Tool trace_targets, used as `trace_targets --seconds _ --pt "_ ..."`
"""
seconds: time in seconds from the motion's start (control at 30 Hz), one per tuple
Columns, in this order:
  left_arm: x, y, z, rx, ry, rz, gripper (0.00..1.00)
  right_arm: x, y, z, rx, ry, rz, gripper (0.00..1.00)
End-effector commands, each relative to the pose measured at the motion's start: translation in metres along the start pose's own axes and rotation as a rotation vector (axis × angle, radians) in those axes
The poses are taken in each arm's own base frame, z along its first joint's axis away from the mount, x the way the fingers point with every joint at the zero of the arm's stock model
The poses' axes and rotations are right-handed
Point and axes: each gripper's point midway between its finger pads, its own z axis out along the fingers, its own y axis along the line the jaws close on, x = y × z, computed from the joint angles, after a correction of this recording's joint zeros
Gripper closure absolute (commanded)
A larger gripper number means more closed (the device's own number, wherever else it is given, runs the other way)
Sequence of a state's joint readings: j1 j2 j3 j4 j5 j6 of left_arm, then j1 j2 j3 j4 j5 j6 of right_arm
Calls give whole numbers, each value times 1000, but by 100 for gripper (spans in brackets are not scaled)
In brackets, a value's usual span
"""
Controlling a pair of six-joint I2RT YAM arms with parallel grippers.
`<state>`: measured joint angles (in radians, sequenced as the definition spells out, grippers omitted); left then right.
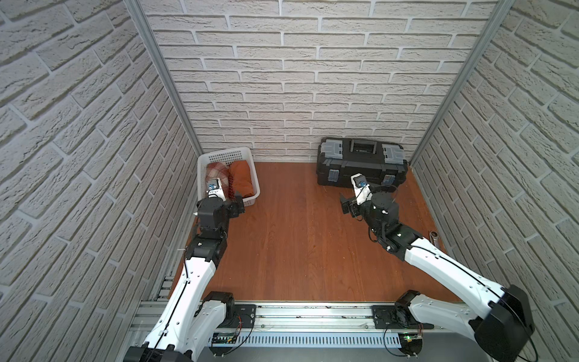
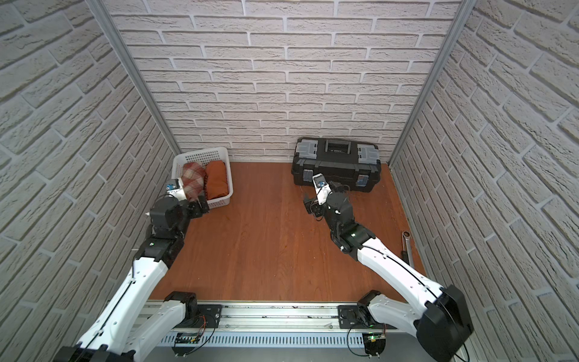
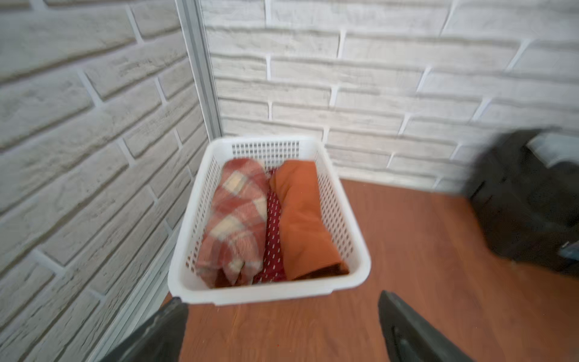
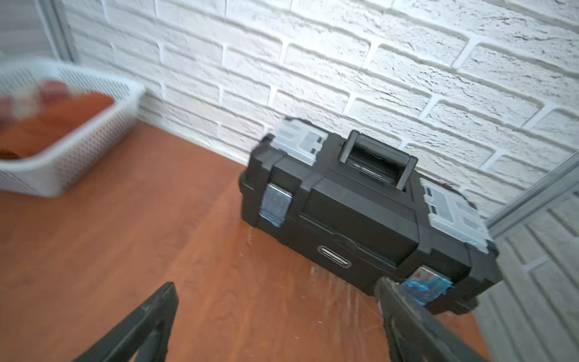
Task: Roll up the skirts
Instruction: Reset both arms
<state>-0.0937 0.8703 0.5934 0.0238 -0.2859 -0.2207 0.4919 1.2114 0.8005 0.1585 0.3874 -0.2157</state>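
Basket (image 3: 269, 294) holds rolled plaid skirt (image 3: 235, 219), dotted skirt (image 3: 273, 238), orange skirt (image 3: 300, 219); dotted clear only from left wrist. Left gripper (image 3: 282, 297), right gripper (image 4: 275, 285) apart, empty.

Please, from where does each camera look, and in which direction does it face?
Top views: high behind the robot, looking down and forward at the table; both arms, the left hand and the right hand show.
Left wrist: on the left arm, facing the basket holding the skirts; its fingers show, spread.
Right wrist: on the right arm, facing the toolbox; its fingers show, spread.
Shared: both wrist views show basket and toolbox.
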Motion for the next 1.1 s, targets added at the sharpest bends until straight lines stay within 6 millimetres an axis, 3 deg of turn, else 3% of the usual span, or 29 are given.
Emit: trace_targets --seconds 0.0,0.07,0.17,0.27,0.4,0.5,0.57,0.6,0.7,0.77,0.87,0.93,1.0,1.07 --pt "19 42 17 -157 -111 -58 2 47 -26 31 104 95 -76 0" --pt "44 50 36 -194 -71 -54 2 65 -30 39 36 54 -19 0" --pt "80 57 55 -282 -51 4 2 95 -59 41 122 48 77 0" --pt "88 49 68 -252 -101 -2 1 119 -87 40 141 60 237 0" --pt "95 35 77 -180 -95 31 1 123 -115 34 188 9 385 0" --pt "107 19 95 -79 -68 74 2 125 -100 23 109 38 343 0" --pt "108 19 94 -77 -32 69 1 116 -117 15 192 9 349 0" --pt "108 22 99 -76 -38 53 2 124 -123 17 226 13 372 0" --pt "108 26 105 -82 -1 35 2 153 -102 32 117 138 433 1" --pt "110 27 105 -84 14 34 1 156 -98 35 115 90 410 0" --pt "109 25 105 -78 8 41 1 180 -87 46 87 55 425 1" --pt "109 23 106 -73 12 49 1 173 -64 46 -30 -15 364 0" --pt "109 22 106 -72 12 52 1 175 -64 49 -6 55 342 1" --pt "109 22 106 -73 12 51 2 174 -66 49 14 11 348 1"
